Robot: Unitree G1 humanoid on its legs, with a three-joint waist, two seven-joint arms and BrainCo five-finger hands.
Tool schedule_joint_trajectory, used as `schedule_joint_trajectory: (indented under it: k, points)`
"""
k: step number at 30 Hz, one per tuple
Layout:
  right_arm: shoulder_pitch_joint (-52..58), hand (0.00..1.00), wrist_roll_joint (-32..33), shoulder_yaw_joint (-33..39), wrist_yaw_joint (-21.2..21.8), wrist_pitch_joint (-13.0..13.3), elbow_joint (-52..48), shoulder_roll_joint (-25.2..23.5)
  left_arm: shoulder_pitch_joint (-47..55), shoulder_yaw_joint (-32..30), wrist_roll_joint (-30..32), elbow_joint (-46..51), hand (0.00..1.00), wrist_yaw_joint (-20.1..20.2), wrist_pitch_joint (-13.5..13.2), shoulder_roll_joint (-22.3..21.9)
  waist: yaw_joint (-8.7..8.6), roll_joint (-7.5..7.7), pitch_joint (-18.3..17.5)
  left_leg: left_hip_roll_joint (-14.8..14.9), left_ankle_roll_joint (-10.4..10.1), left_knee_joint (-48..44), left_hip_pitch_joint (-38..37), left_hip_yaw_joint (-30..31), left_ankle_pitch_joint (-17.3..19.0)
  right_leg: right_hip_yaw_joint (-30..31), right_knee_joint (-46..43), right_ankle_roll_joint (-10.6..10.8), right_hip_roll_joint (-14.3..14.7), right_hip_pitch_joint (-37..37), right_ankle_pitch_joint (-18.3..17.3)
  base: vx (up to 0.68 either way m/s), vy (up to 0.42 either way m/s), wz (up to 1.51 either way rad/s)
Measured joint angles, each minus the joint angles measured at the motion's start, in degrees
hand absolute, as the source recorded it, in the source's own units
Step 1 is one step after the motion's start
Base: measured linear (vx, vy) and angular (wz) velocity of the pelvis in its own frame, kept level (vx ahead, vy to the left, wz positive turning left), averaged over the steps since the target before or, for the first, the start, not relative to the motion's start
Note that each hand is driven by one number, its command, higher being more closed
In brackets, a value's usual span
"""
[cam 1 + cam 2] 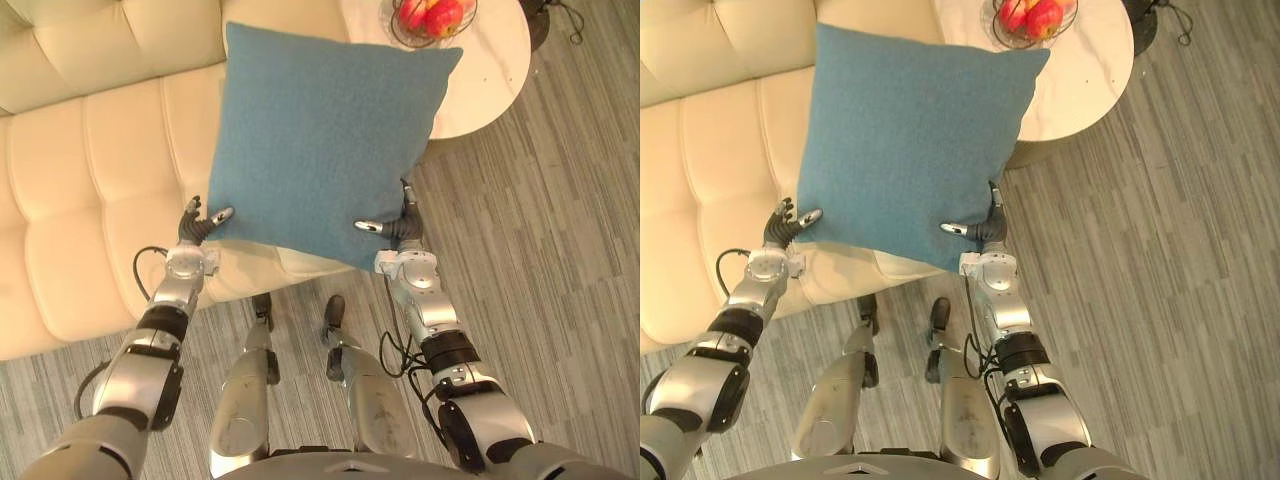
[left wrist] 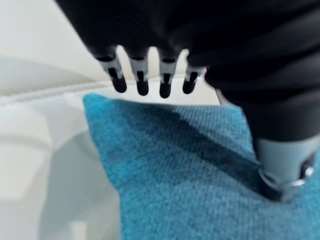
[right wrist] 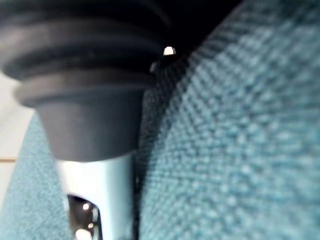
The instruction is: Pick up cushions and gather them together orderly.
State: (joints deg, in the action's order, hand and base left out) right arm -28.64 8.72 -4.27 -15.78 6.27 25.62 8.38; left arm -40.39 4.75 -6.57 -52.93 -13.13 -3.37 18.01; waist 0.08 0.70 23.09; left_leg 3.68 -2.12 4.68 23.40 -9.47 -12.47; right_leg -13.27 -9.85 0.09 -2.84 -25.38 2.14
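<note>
**Left eye view: blue cushion up between both hands**

Left eye view puts the blue cushion (image 1: pixel 325 140) at centre frame. It's tilted toward the cam and held up over the front edge of the cream sofa (image 1: pixel 90 170), which fills the left side and upper left.

L side: left hand (image 1: pixel 198 228) sits at the cushion's lower left corner. From its wrist cam I read the fingers (image 2: pixel 142 75) as straight and apart, tips just past the cushion's edge. The thumb (image 2: pixel 282 165) lies on the blue cloth. So that hand is spread, not curled round anything.

R side: right hand (image 1: pixel 400 228) is tight against the lower right corner. Its wrist cam gives me the dark cover w/ blue weave right up against it. Can't tell whether that hand is clamped or loose.

Bkgd: round white table (image 1: pixel 490 70) at upper right, its near edge partly behind the cushion's upper right corner. A wire bowl (image 1: pixel 398 38) w/ red fruit (image 1: pixel 440 15) stands on it at the top edge. Grey plank floor (image 1: pixel 560 250) takes the right side.
</note>
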Motion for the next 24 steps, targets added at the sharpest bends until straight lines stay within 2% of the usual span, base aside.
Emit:
schedule_joint_trajectory:
  k: [1, 10, 17, 24]
  points:
    - [-0.47, 1.0, 0.01, 0.0, -0.45, 0.3, -0.2, 0.04, -1.55, 0.01, 0.0, -0.07, 1.0, -0.53, 0.04, 0.08, -0.05, 0.07, 0.14, 0.17, 0.06, 0.0, 1.23, -0.3, 0.04, -0.11, -0.49, -0.08, -0.01, -1.46, -0.04, -0.05, -0.032, 0.01]
    - [-0.72, 1.0, 0.01, 0.16, -3.73, 0.35, -7.23, -0.04, -8.64, 2.17, -0.03, 1.97, 1.0, -0.42, 0.47, -0.65, -0.11, 0.25, 1.4, 2.63, 0.38, -0.04, 6.94, -7.89, -0.65, -1.63, -2.19, -0.5, -0.22, -7.51, -0.2, 0.01, 0.006, 0.06]
    - [-1.54, 1.0, 0.02, 0.35, -5.64, 0.3, -8.98, 0.35, -9.29, 4.48, -0.16, 7.94, 1.0, -0.45, 0.46, -1.03, 0.0, 0.32, 1.44, 2.95, 0.43, -0.05, 7.67, -9.37, -1.38, -1.56, -2.54, -0.59, -0.23, -8.51, -0.11, 0.04, 0.034, -0.02]
    - [-2.51, 1.0, 1.21, 0.36, -5.96, 0.2, -8.97, 1.35, -9.48, 5.22, -3.53, 12.15, 1.0, -0.61, 0.43, -0.99, 0.27, 0.31, 1.44, 3.02, 0.38, -0.05, 6.0, -9.47, -1.7, -1.71, -1.75, -0.61, -0.12, -6.38, 0.15, 0.05, 0.021, 0.02]
